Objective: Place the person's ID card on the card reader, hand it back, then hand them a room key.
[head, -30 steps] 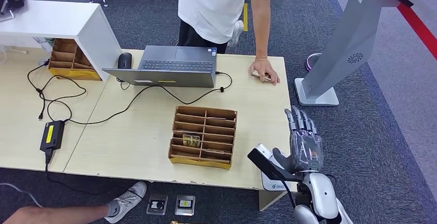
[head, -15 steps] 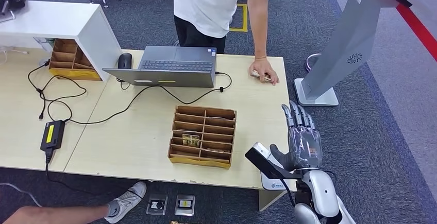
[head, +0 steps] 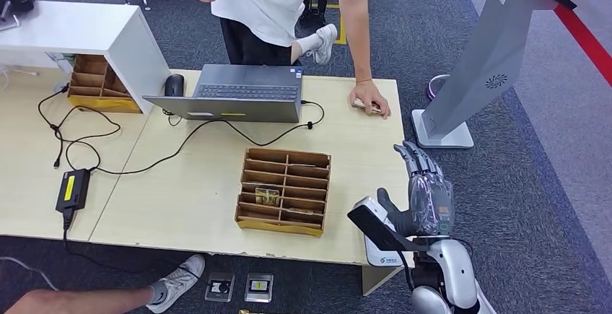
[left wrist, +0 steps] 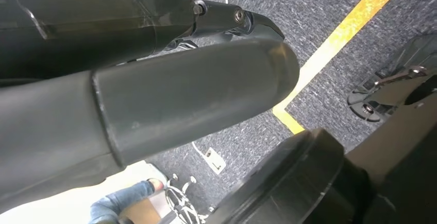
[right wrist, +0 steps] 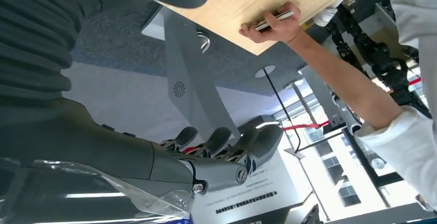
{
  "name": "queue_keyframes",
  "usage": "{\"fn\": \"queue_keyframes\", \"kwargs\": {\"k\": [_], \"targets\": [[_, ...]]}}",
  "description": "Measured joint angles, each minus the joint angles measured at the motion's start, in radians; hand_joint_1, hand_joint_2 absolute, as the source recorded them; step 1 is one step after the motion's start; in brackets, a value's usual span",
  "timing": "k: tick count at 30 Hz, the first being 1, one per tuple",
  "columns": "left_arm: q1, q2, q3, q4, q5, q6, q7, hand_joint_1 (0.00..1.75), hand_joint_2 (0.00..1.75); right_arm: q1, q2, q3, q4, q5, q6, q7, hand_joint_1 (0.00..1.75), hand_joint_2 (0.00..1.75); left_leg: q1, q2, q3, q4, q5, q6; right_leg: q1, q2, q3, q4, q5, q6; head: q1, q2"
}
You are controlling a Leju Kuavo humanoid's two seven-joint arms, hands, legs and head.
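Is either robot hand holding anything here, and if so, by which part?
The right robot hand holds nothing, its fingers apart beside the table. The left robot hand holds nothing either.

An open grey laptop (head: 249,92) sits at the desk's far edge; a black mouse (head: 174,84) lies just beside it; a black power adapter (head: 73,189) rests near the front edge.

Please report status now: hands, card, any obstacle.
Right hand open, raised beside the table's right edge, holding nothing. Card under the person's hand at the far corner. Path to it looks free.
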State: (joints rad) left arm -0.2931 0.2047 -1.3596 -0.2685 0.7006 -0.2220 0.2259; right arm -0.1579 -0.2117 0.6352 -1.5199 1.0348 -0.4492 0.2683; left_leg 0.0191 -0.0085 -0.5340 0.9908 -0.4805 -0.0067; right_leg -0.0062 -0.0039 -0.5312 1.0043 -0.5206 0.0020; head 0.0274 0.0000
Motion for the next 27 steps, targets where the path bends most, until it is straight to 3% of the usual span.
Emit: {"fn": "queue_keyframes", "kwargs": {"k": [10,27], "targets": [[-0.004,-0.013,0.066,-0.005,-0.051,-0.016,0.025,0.0,0.0,0.018,0.0,0.008,-0.011,-0.009,-0.06,-0.022,0.0,1.75,0.0,0.0,0.0,0.0,0.0,0.0,0.0,0.001,0.0,0.0,0.0,0.0,0.0,0.0],[-0.011,-0.032,0.153,-0.006,-0.102,-0.025,0.033,0.0,0.0,0.043,0.035,0.081,-0.025,-0.056,-0.081,-0.094,0.0,1.75,0.0,0.0,0.0,0.0,0.0,0.0,0.0,0.001,0.0,0.0,0.0,0.0,0.0,0.0]]}}
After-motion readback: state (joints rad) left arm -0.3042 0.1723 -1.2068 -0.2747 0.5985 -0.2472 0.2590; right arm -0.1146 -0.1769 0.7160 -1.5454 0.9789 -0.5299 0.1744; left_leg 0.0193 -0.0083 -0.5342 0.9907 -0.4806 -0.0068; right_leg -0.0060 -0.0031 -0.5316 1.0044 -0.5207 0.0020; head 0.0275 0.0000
